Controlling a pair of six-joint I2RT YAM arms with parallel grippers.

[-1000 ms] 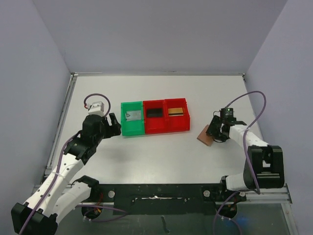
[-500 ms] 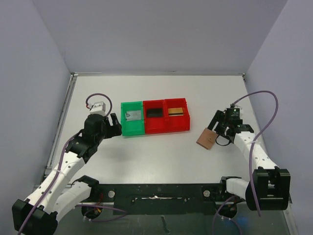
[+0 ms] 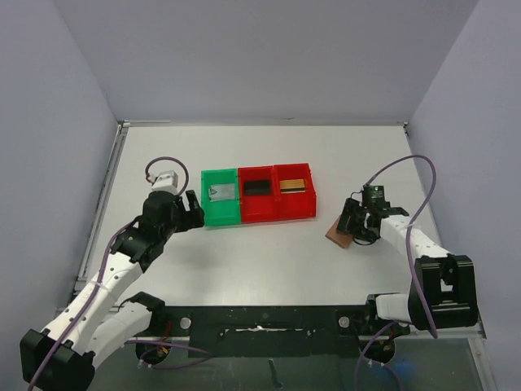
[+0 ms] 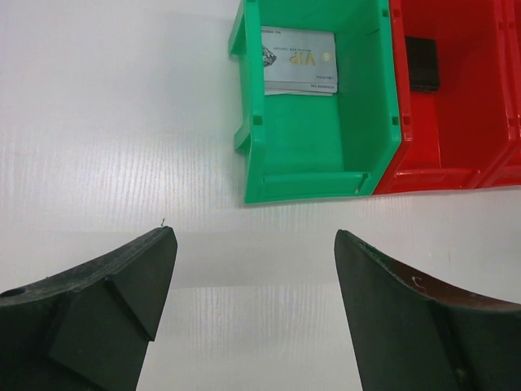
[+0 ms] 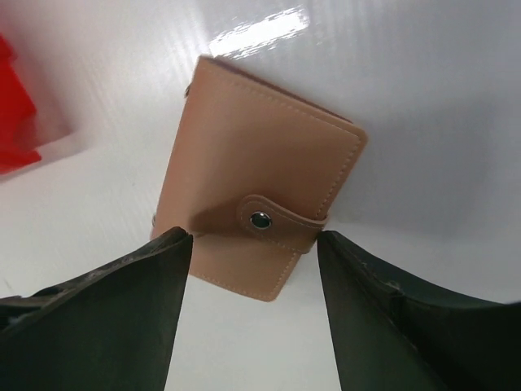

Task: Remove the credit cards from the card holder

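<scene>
On the right side of the bench (image 3: pixel 244 261), clear of the bins, the card holder (image 3: pixel 336 235) (image 5: pixel 252 187) lies flat and folded shut, its strap tab (image 5: pixel 281 221) fastened across the edge by a small stud. The right claw (image 3: pixel 353 226) (image 5: pixel 252 240) hangs over it with its jaws spread, one finger on each side of the holder's near end. From the wrist view it is hard to tell whether either finger touches the leather; they seem just clear of it.

Three bins sit side by side in a row near the middle of the bench. The green bin (image 3: pixel 220 217) (image 4: pixel 309 175) holds the silver-grey card (image 3: pixel 221 192) (image 4: pixel 299 61), lying flat at its far end. The middle red bin (image 3: pixel 259 214) (image 4: pixel 440 173) holds the black card (image 3: pixel 257 186) (image 4: pixel 422 63), and the right red bin (image 3: pixel 298 212) holds the gold-tan card (image 3: pixel 294 185).

The left claw (image 3: pixel 193 213) (image 4: pixel 254 236) hovers above bare bench just left of the green bin, jaws wide apart and holding nothing.
</scene>
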